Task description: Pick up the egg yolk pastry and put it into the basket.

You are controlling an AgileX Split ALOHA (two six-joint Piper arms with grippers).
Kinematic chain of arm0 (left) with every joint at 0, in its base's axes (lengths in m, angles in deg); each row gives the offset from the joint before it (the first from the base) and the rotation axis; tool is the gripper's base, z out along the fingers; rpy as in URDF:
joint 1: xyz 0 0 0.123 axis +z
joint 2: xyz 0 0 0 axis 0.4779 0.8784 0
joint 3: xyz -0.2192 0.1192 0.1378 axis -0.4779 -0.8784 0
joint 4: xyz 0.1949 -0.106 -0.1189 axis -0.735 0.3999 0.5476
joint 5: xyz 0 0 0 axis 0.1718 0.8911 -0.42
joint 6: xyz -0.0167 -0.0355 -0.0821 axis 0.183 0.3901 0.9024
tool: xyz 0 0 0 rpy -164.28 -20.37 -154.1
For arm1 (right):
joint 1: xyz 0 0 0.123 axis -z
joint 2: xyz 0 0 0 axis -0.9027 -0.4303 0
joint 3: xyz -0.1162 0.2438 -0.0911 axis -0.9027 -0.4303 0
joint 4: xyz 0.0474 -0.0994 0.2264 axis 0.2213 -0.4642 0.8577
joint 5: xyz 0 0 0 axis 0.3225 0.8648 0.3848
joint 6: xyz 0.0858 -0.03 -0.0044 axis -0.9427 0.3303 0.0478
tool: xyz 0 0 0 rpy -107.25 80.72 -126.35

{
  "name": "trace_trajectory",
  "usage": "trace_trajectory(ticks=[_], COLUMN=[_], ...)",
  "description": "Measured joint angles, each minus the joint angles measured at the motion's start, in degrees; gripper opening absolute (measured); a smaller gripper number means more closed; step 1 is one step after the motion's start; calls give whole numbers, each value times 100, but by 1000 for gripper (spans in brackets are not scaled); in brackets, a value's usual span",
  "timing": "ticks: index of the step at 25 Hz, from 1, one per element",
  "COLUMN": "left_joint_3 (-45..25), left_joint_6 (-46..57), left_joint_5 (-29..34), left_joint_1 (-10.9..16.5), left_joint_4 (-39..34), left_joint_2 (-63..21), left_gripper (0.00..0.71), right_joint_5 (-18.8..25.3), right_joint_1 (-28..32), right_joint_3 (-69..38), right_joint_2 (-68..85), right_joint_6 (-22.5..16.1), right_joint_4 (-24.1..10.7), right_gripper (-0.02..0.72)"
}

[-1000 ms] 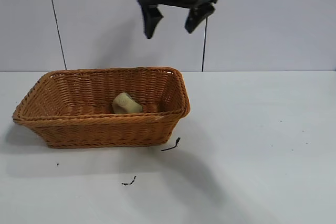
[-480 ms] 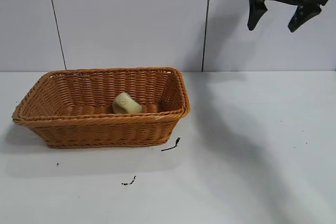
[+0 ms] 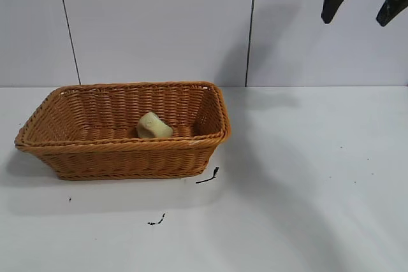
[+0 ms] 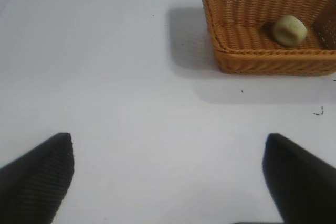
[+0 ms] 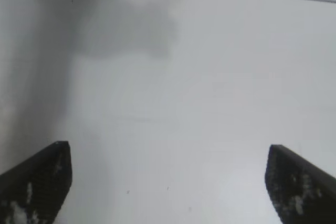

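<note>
- Right gripper (image 3: 363,1) hangs high at the upper right corner of the exterior view, in front of the wall, fingers spread wide with nothing between them; its wrist view shows only bare white table (image 5: 199,103) under the two dark fingertips (image 5: 37,182).
- Left gripper (image 4: 168,177) is out of the exterior view; its own wrist camera shows its fingers parted and empty, over open table well apart from the basket (image 4: 262,59).
- Egg yolk pastry (image 3: 153,126) — a small, matte, pale yellow-cream lump with a flat dimpled face — lies inside the basket (image 3: 121,157), on its floor, towards the basket's right half and nearer its front wall than its back wall.
- Basket is rectangular, orange-brown woven wicker with sloping sides and a braided rim; it stands on the left part of the table, its back rim near the wall.
- Right half of the table (image 3: 319,176) is open — smooth white surface with only faint specks.
- Two small dark scraps lie in front of the basket: one (image 3: 208,176) just beside its front right corner, another (image 3: 157,220) farther forward.
- Wall behind is pale panels split by thin dark vertical seams (image 3: 250,27).
- No writing or labels can be read on anything.
</note>
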Motion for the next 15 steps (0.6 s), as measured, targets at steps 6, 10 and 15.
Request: trace_trajectory(ticks=[6,10,15], left_joint_3=[0,0,0], left_joint_6=[0,0,0], left_joint_5=[0,0,0], left_joint_1=[0,0,0], left_joint_4=[0,0,0], left_joint_2=[0,0,0], left_gripper=[696,696,696], right_joint_5=[9,10,9], right_joint_1=[0,0,0], right_joint_3=[-2503,-4086,-5815], right_joint_2=[2300,3859,5580], right_joint_6=[224,259,259], right_joint_4=[0,0,-38], right_gripper=[693,693,693])
